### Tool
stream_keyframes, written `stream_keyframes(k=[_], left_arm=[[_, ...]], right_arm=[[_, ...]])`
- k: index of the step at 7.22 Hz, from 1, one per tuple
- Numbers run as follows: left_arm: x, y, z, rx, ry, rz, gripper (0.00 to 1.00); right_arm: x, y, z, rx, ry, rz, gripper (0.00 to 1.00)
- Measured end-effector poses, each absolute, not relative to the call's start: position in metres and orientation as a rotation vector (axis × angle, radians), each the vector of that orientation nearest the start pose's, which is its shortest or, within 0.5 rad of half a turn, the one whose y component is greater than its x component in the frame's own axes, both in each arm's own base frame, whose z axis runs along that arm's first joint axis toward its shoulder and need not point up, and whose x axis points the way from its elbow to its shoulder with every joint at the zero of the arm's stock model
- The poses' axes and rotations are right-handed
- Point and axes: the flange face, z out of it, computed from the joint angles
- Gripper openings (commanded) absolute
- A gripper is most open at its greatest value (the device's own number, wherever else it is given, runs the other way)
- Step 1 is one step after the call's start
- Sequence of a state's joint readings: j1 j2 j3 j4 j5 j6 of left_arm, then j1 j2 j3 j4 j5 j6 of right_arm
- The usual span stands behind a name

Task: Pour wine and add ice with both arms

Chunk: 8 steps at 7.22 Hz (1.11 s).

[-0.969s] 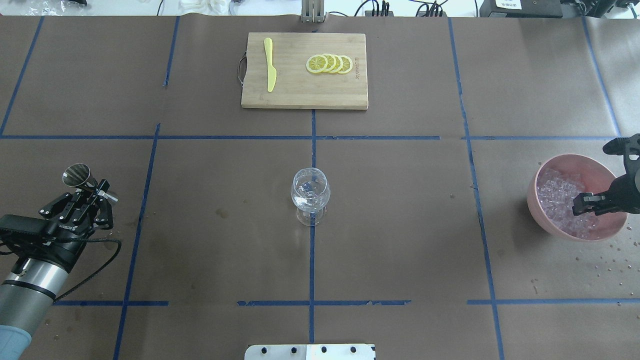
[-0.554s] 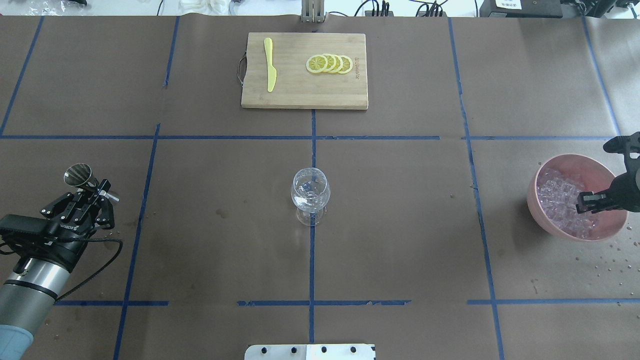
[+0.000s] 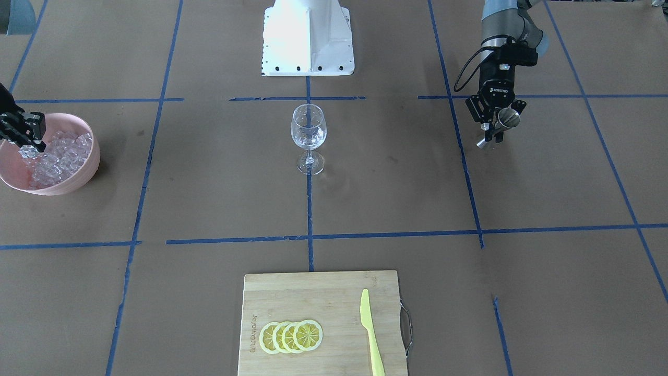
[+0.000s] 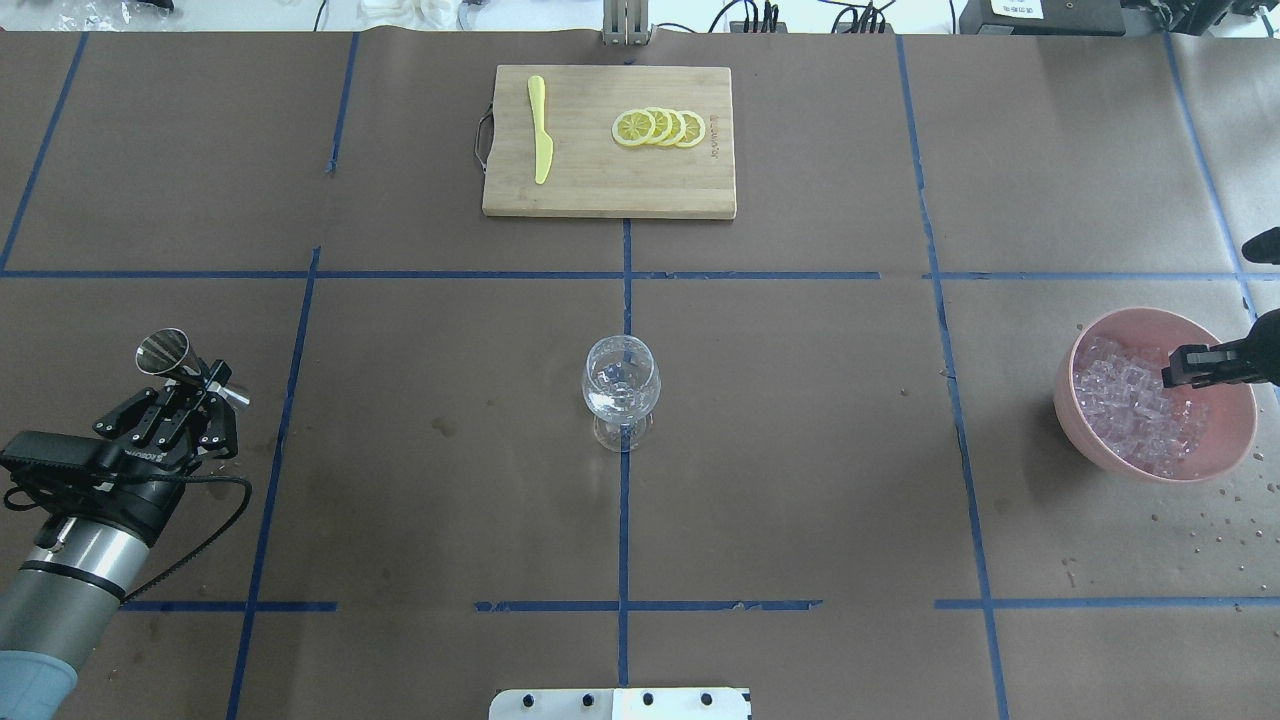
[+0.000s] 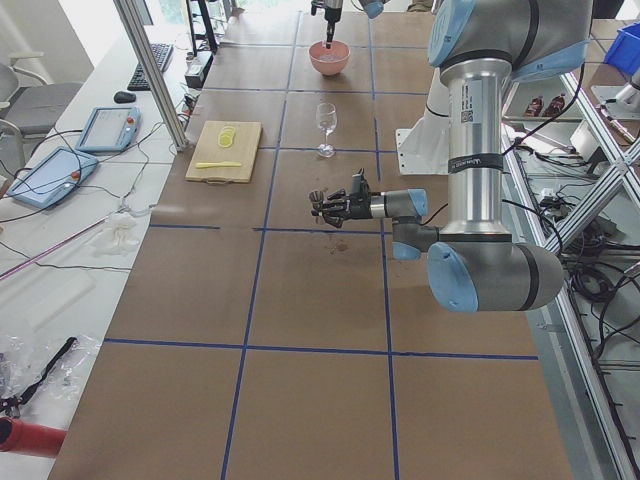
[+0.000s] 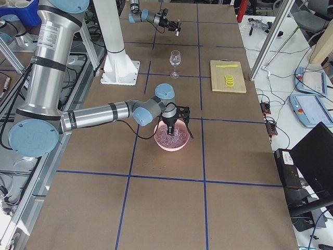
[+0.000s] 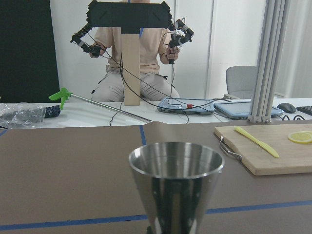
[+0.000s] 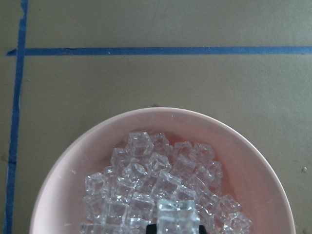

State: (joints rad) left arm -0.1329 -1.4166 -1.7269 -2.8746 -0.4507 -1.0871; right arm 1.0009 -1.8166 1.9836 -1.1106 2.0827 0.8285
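My left gripper (image 4: pixel 195 388) is shut on a steel jigger (image 4: pixel 165 352) and holds it low over the table's left side. The jigger shows in the lower middle of the left wrist view (image 7: pixel 175 187), upright. A clear stemmed wine glass (image 4: pixel 621 385) stands at the table's centre and also shows in the front-facing view (image 3: pixel 308 130). A pink bowl (image 4: pixel 1072 425) at the right holds a pile of clear ice cubes (image 4: pixel 1130 412). My right gripper (image 4: pixel 1172 372) hangs just above the pile, shut on one ice cube (image 8: pixel 178 214), which also shows under the fingertips in the front-facing view (image 3: pixel 27 152).
A bamboo cutting board (image 4: pixel 600 190) at the far middle carries several lemon slices (image 4: pixel 658 128) and a yellow plastic knife (image 4: pixel 540 130). Blue tape lines cross the brown table cover. Water drops lie to the right of the bowl. The white robot base (image 3: pixel 308 36) sits at the near edge.
My right gripper has risen out of the ice pile with a cube. My left gripper with the jigger has shifted slightly right.
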Motion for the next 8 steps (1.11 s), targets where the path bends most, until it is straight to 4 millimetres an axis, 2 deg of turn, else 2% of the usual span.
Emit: stream_keyframes(k=[3,5,8], left_arm=[[0.399,-0.278,0.525,1.225,0.788,-0.469,0.00],[0.401,-0.280,0.536,1.248,0.748,-0.471,0.00],[0.400,-0.281,0.544,1.256,0.722,-0.461,0.00]], right_arm=[[-0.133,-0.394,0.475,0.221,-0.838,0.099,0.00],[-0.118,-0.395,0.456,0.228,-0.896,0.106,0.00],[-0.112,-0.394,0.441,0.230,-0.942,0.097,0.00]])
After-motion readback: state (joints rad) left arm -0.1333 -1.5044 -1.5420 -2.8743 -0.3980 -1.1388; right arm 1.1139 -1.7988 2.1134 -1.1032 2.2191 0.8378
